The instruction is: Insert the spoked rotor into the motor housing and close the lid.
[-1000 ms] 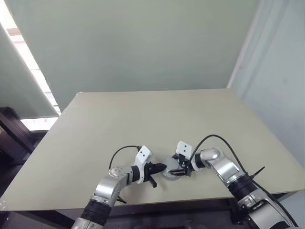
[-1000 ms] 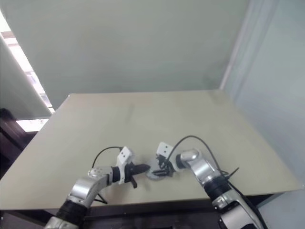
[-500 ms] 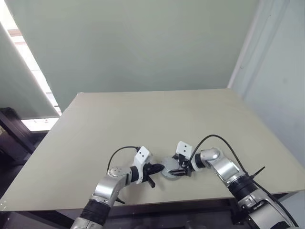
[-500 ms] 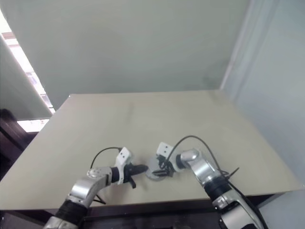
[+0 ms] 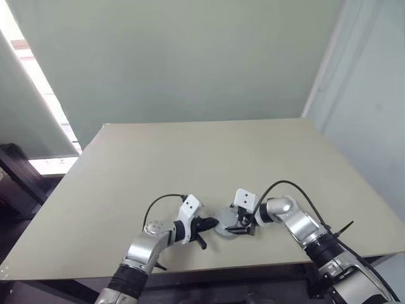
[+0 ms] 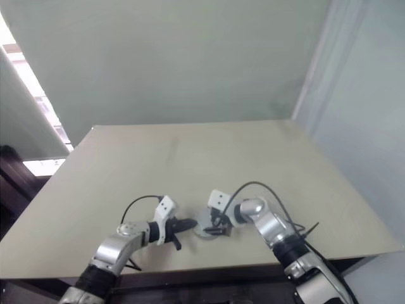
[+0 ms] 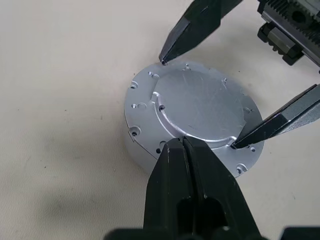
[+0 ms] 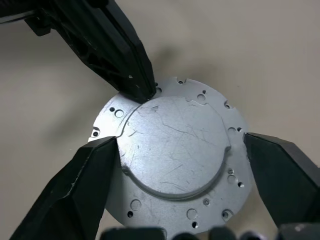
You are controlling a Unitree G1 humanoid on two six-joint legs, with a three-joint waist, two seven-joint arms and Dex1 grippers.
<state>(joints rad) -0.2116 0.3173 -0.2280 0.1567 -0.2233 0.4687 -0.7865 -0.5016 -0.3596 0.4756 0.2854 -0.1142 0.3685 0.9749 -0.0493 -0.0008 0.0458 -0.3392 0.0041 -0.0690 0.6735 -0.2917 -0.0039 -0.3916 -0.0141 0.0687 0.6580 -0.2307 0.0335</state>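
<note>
The lid [image 7: 195, 112] lies flat on top of the motor housing [image 7: 137, 150], and the pair sits on the counter [image 5: 209, 158] near its front edge, between my two arms. My left pincer [image 7: 184, 142] comes in from the left, its tips pressed together and resting on the lid's near edge. My right pincer [image 8: 182, 150] reaches in from the right, its fingers [image 8: 85, 175] spread to either side of the lid's raised middle, tips down on the lid. Behind them the counter runs back to the wall [image 5: 190, 63].
</note>
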